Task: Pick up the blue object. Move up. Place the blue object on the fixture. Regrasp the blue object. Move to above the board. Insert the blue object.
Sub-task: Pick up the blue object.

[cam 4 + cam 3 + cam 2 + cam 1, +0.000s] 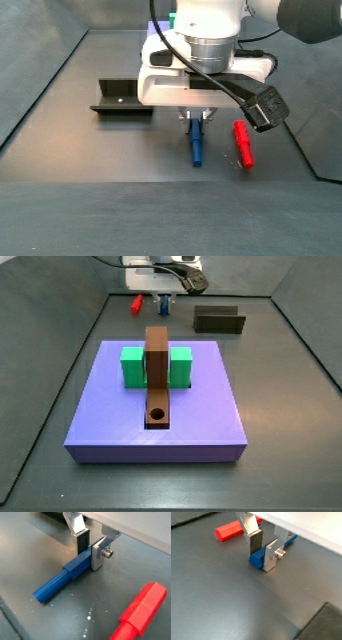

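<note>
1. gripper (88, 546) down at the far edge of the worktop, jaws clamped on one end of the blue object (62, 581).
2. blue object lying flat on the floor, red piece (139, 612) just beside it, not touching.
3. fixture (122, 99) nearby, purple board (160, 406) w/ brown bar toward the near edge.

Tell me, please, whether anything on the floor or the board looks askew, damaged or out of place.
Nothing stands out. The blue object lies flat on the floor with the gripper down over one end, a finger on each side. The red object lies beside it, apart. The fixture and board look intact.
</note>
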